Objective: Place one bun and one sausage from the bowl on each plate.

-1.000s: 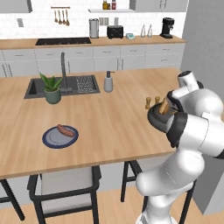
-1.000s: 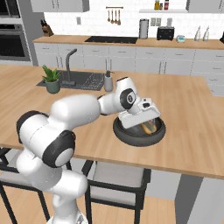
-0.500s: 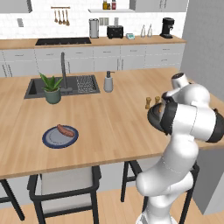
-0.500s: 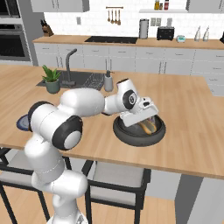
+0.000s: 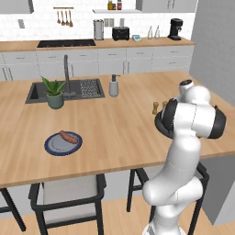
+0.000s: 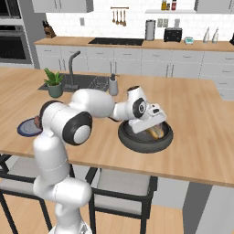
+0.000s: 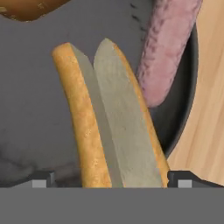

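Counter (image 5: 119,133) carried everything. Bowl (image 6: 145,139) sat near its front edge, far right of the blue plate (image 5: 63,143) with a sausage (image 5: 69,137). Gripper (image 7: 111,178) hung over bowl, fingers wide apart straddling a split bun (image 7: 109,127), gripping nothing; pink sausage (image 7: 164,48) just beside. Shakers (image 5: 155,108) behind bowl.

In the left base view we see the arm covering most of the bowl (image 5: 159,123) at the right of the frame; only a dark sliver of rim shows. In the right base view the hand hides part of the bowl's (image 6: 145,139) contents at centre, and the arm's shoulder cuts off the blue-rimmed plate (image 6: 26,127) at left. In the hand view the split bun (image 7: 109,127) runs off the bottom edge, the sausage (image 7: 164,48) off the top, and a second bun (image 7: 30,8) is clipped at upper left.
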